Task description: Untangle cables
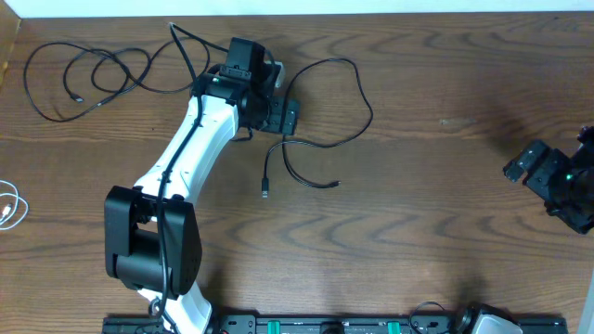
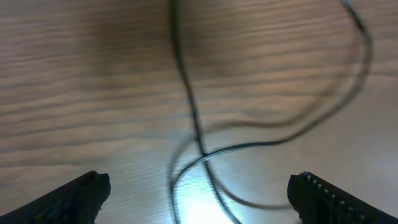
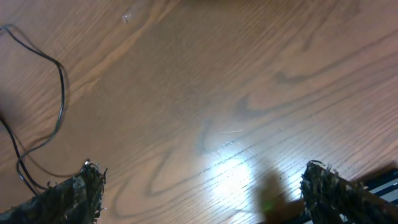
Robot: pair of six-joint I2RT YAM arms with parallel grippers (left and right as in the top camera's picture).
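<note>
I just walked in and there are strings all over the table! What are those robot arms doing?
Two robot arms are sorting out cables on a wooden table. The left pincer is open right above one black cable and holds nothing. Another black cable lies in loops at the table's far left, and a white cable sits at the left edge. The right pincer is open too, off at the right side, away from all of them.

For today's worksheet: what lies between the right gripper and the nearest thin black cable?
Overhead, only bare wooden tabletop separates right gripper from thin black cable.
</note>
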